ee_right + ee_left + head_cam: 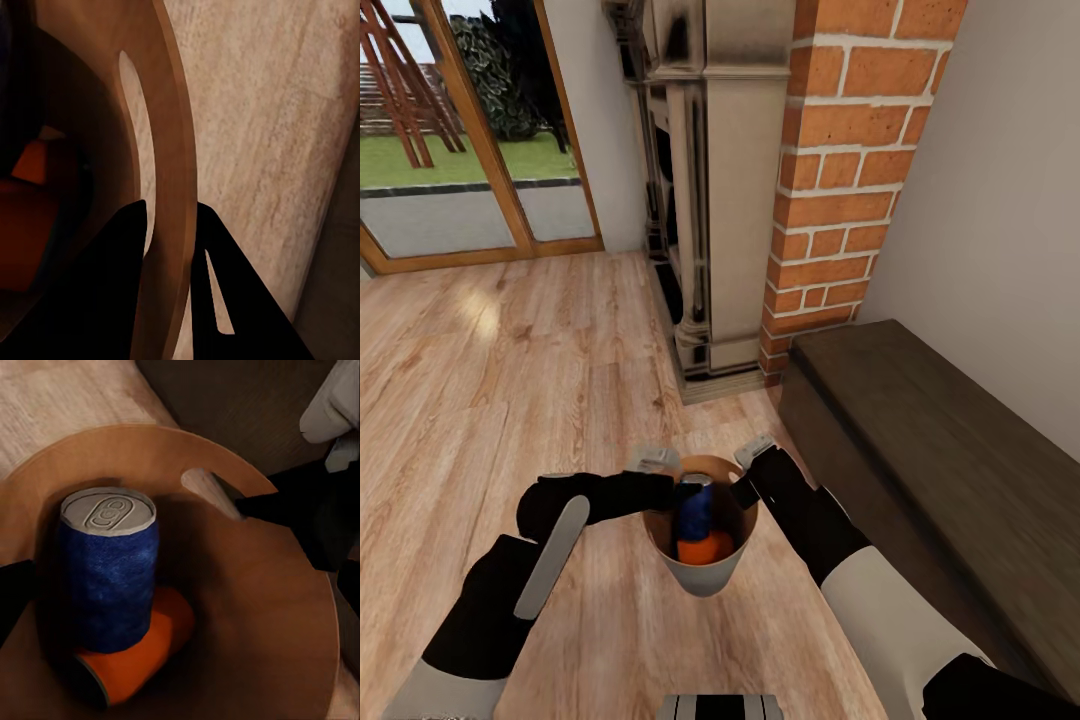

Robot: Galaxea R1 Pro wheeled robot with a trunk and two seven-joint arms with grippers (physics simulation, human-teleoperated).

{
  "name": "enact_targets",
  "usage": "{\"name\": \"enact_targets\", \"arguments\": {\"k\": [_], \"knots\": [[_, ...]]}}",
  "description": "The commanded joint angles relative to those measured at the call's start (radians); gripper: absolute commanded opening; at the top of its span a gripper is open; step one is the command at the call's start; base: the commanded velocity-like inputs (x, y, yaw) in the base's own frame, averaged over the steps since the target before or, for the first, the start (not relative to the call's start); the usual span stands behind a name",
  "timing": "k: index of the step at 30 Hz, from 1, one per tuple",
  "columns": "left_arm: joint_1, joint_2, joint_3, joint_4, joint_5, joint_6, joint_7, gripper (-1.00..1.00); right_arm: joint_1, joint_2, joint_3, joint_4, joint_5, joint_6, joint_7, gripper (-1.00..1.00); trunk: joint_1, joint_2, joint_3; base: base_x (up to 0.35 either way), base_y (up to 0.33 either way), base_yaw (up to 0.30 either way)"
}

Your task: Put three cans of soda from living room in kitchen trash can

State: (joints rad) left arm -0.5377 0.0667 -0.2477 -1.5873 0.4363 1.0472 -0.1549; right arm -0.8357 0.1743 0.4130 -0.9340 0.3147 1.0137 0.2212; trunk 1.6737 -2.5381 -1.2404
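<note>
Head view: right arm holding wooden bin point(705, 575) above floor point(510, 380); blue can point(695, 510) and orange can point(705, 548) sitting inside.

Left wrist view: blue can point(109, 574) standing on tilted orange can point(139, 656); left jaws' opening impossible to tell.

Right wrist view: right gripper point(169, 247) jaws pinching bin wall point(176, 150), one finger on each side.

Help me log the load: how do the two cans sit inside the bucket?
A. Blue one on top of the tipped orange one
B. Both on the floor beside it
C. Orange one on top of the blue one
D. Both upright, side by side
A: in the left wrist view the blue can stands roughly upright on the orange can, which lies on its side at the bottom of the bucket.
</note>
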Motion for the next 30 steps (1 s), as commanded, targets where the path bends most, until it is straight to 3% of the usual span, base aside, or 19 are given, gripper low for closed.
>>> {"name": "enact_targets", "arguments": {"k": [1, 4, 8, 10, 13, 15, 19, 25, 27, 28, 30], "knots": [[-0.012, 0.003, 0.002, -0.003, 0.0, 0.0, -0.001, 1.0, 0.0, 0.0, 0.0, 0.0, -0.017, 0.002, 0.006, -1.0, 0.0, 0.0, 0.0, 0.0, 0.0, 0.0], [-0.025, 0.016, 0.01, -0.005, 0.0, 0.0, -0.002, 1.0, 0.0, 0.0, 0.0, 0.0, -0.016, 0.002, 0.006, -1.0, 0.0, 0.0, 0.0, 0.0, 0.0, 0.0], [-0.053, 0.039, 0.08, -0.006, 0.002, 0.0, -0.011, 1.0, 0.0, 0.0, 0.0, 0.0, -0.016, 0.002, 0.006, -1.0, 0.0, 0.0, 0.0, 0.0, 0.0, 0.0], [-0.059, 0.063, 0.118, -0.006, 0.002, 0.0, -0.033, 1.0, 0.0, 0.0, 0.0, 0.0, -0.016, 0.003, 0.006, -1.0, 0.0, 0.0, 0.0, 0.0, 0.0, 0.0], [-0.064, 0.127, 0.173, -0.006, 0.003, 0.0, -0.091, 1.0, 0.0, 0.0, 0.0, 0.0, -0.016, 0.003, 0.006, -1.0, 0.0, 0.0, 0.0, 0.0, 0.0, 0.0], [-0.063, 0.139, 0.198, -0.006, 0.003, 0.0, -0.107, 1.0, 0.0, 0.0, 0.0, 0.0, -0.016, 0.003, 0.004, -1.0, 0.0, 0.0, 0.0, 0.0, 0.0, 0.0], [-0.06, 0.156, 0.286, -0.007, 0.004, 0.0, -0.158, 1.0, 0.0, 0.0, 0.0, 0.0, -0.016, 0.003, -0.005, -1.0, 0.0, 0.0, 0.0, 0.0, 0.0, 0.0], [-0.053, 0.161, 0.309, -0.005, -0.006, -0.007, -0.175, 1.0, 0.001, 0.0, 0.0, 0.0, -0.017, 0.003, -0.007, -1.0, 0.0, 0.0, 0.0, 0.0, 0.0, 0.0], [-0.047, 0.175, 0.31, -0.002, -0.031, -0.084, -0.177, 1.0, 0.001, 0.0, -0.001, 0.0, -0.017, 0.004, -0.008, -1.0, 0.0, 0.0, 0.0, 0.0, 0.0, 0.0], [-0.032, 0.182, 0.31, -0.001, -0.05, -0.147, -0.177, 1.0, 0.001, 0.0, -0.001, 0.0, -0.017, 0.004, -0.008, -1.0, 0.0, 0.0, 0.0, 0.0, 0.0, 0.0], [0.007, 0.186, 0.31, 0.002, -0.06, -0.209, -0.177, 1.0, 0.001, 0.0, -0.002, 0.0, -0.016, 0.004, -0.008, -1.0, 0.0, 0.0, 0.0, 0.0, 0.0, 0.0]]}}
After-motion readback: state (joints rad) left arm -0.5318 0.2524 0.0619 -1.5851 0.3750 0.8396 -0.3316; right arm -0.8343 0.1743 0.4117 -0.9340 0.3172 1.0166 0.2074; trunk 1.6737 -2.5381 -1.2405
